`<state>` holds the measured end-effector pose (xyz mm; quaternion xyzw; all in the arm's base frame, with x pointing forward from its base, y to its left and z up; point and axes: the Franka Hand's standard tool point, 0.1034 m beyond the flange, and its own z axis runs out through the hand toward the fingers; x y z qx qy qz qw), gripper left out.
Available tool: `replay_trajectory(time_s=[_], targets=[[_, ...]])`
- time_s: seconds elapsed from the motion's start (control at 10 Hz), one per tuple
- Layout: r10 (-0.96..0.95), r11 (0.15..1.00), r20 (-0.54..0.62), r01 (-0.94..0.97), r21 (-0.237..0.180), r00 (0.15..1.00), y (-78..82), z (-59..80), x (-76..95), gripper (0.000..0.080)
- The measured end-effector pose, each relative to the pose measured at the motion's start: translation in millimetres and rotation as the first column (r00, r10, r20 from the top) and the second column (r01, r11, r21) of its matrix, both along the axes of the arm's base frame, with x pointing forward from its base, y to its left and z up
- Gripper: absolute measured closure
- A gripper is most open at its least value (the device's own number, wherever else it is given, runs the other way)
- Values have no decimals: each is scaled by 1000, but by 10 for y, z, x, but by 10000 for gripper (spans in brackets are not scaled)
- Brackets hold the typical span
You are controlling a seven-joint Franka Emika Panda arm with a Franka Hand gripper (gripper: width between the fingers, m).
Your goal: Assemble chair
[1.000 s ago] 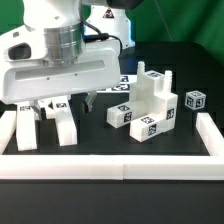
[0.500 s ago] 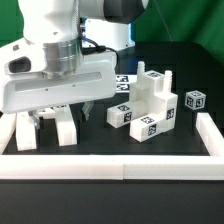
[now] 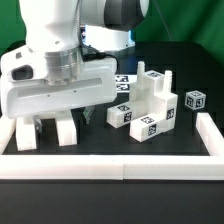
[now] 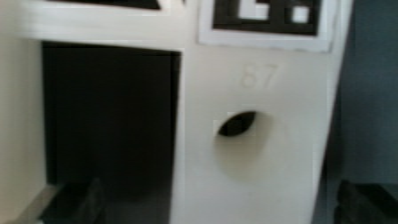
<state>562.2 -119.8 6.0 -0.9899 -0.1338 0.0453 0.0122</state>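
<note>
The chair lies in loose white tagged parts. Its leg frame (image 3: pixel 66 129) stands at the exterior view's left, just under my hand. My gripper (image 3: pixel 60 112) is low over it, and the fingers show below the wide hand. In the wrist view the frame's white post (image 4: pixel 249 110), with a small dark hole (image 4: pixel 237 124) and a tag (image 4: pixel 267 14), fills the picture. My gripper (image 4: pixel 214 205) straddles the post with dark fingers at both sides. A dark gap shows on one side, so it looks open. Other chair parts (image 3: pixel 152 96) are clustered at the centre right.
A low white border wall (image 3: pixel 110 165) rings the black table. A small tagged block (image 3: pixel 195 101) sits at the exterior view's right, near the wall. Tagged blocks (image 3: pixel 123 114) lie in front of the cluster. A flat tagged board (image 3: pixel 126 82) lies behind.
My hand has moved lower and a little toward the front, closing down over the leg frame. The parts have not moved.
</note>
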Motion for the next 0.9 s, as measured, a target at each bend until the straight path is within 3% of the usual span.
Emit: replay_trajectory(time_s=[0.4,0.6,0.7,0.8,0.9], targets=[[10,1000,-1,-10,4,1000,69,-13,7,150],[10,1000,-2,-10,5,1000,72,-14,7,397],[10,1000,0,-10,4,1000,68,-9,11,397],[10,1000,0,-10,4,1000,67,-10,11,514],[10,1000,0,-10,4,1000,66,-10,11,513]])
